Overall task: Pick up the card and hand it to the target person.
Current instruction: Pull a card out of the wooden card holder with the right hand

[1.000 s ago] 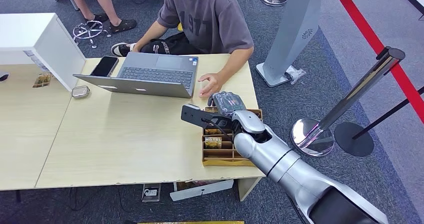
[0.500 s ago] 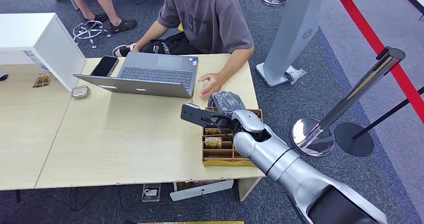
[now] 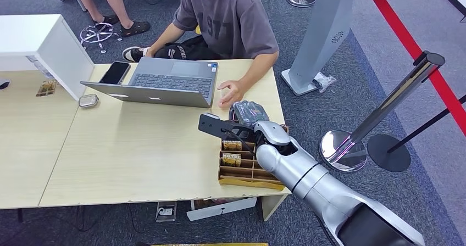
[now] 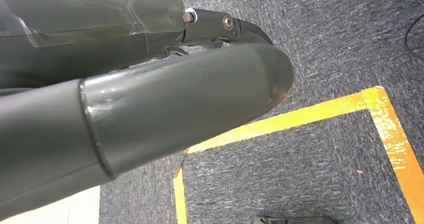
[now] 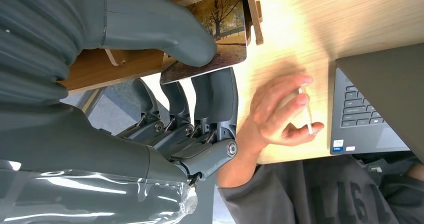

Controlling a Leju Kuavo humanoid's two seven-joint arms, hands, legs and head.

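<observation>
My right hand [image 3: 250,114] reaches over the far end of a wooden card box [image 3: 242,175] at the table's right end. In the right wrist view my thumb [image 5: 150,29] and fingers [image 5: 215,96] pinch a card [image 5: 220,34] printed with autumn trees, right at the box's edge [image 5: 252,14]. More cards [image 3: 232,159] stand in the box's slots. The target person [image 3: 231,21] sits behind the table, one hand [image 3: 232,92] resting just beyond my hand and holding a thin white piece [image 5: 306,111]. My left hand [image 4: 190,109] hangs over the carpet, holding nothing.
An open laptop [image 3: 165,81] and a phone [image 3: 114,73] lie in front of the person. A white cabinet [image 3: 38,43] stands at the far left. A chrome stanchion base [image 3: 343,147] sits on the floor right of the table. Orange tape [image 4: 310,114] marks the carpet.
The card box has slid and turned a little toward the table's front edge and left. My right hand stays at its far end, barely moved.
</observation>
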